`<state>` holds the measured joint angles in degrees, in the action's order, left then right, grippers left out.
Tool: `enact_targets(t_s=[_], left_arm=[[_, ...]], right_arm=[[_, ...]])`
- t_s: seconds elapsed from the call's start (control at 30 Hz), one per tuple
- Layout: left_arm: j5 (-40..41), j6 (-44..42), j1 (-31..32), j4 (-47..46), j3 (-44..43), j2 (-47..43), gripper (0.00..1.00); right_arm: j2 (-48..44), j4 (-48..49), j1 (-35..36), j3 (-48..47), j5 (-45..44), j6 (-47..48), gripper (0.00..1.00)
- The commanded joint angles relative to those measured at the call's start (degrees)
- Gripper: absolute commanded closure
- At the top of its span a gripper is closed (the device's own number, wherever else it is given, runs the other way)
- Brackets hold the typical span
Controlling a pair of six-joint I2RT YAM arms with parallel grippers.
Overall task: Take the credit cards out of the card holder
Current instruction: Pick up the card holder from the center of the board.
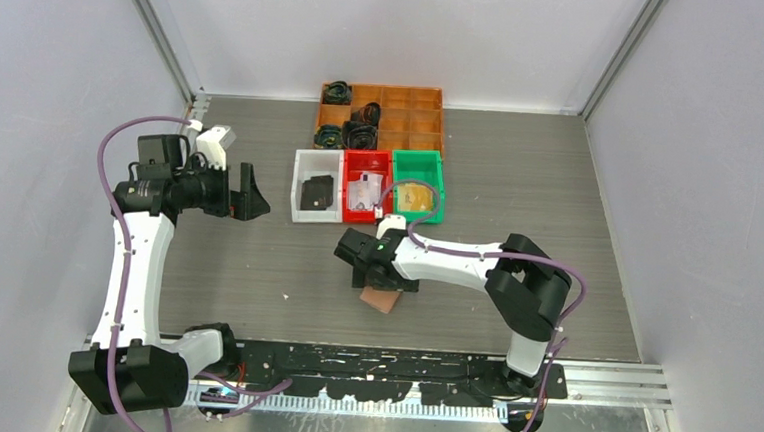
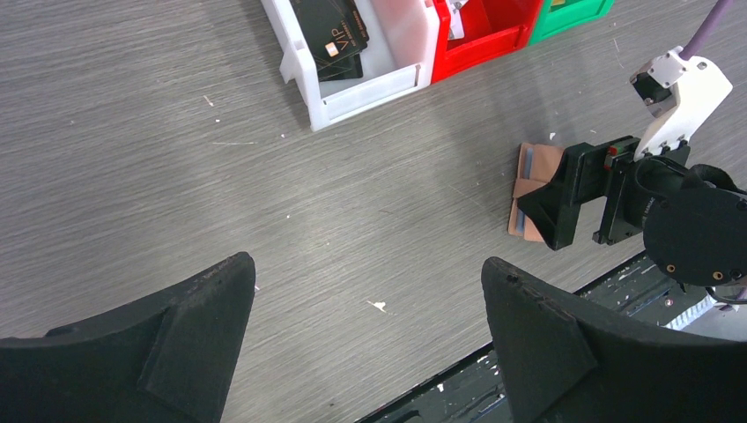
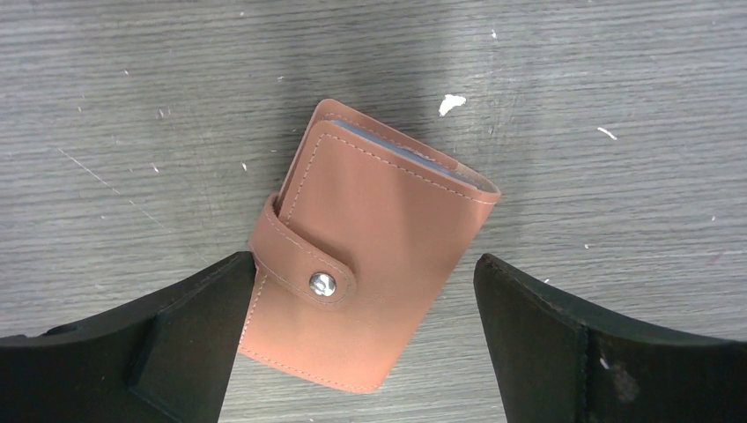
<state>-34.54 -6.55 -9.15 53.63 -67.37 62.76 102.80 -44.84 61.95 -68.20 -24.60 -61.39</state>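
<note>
**Cards sorted into bins, holder lying closed on the surface**

The card holder (image 3: 366, 256) lies flat on the grey surface (image 1: 255, 268), folded shut with its strap tab (image 3: 304, 264) snapped over the front. No card edges clearly show at its open end, only grey-blue pocket lining.

A black card (image 2: 333, 35) sits in the white bin (image 2: 352, 84). The top view shows a whitish card (image 1: 364, 193) in the red bin (image 1: 367, 165) and a yellowish one (image 1: 416, 200) in the green bin (image 1: 418, 165).

The right end effector (image 3: 361, 352) hovers directly over the holder, jaws spread wide on either side of it, gripping nothing. The left end effector (image 2: 370, 344) is also wide open and empty, held well apart from the holder, near the white bin.

Judging from this, removal looks finished; whether any card remains inside cannot be told.
</note>
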Motion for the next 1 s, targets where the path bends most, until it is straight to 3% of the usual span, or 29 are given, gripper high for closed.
enact_targets(t_s=[0.0,0.3,0.53,0.87,0.97], left_arm=[[-1.0,-0.6,0.0,-0.6,-1.9,-0.5,0.0],[-0.7,-1.3,0.0,0.1,-2.3,-1.2,0.0],[-1.0,-1.1,0.0,0.1,-2.1,-1.0,0.0],[-1.9,-0.2,0.0,0.6,-2.1,-1.7,0.0],[-2.5,0.9,0.0,0.6,-2.2,-1.7,0.0]], right_arm=[[0.0,0.8,-1.0,-0.1,-0.3,-6.5,0.01],[2.7,3.5,-4.6,-1.8,4.6,-4.4,0.01],[2.9,4.3,-5.3,-0.3,2.4,-2.5,0.01],[3.4,5.4,-4.3,-3.7,4.2,-0.4,0.33],[2.4,4.9,-3.9,-5.6,4.8,-0.5,0.37]])
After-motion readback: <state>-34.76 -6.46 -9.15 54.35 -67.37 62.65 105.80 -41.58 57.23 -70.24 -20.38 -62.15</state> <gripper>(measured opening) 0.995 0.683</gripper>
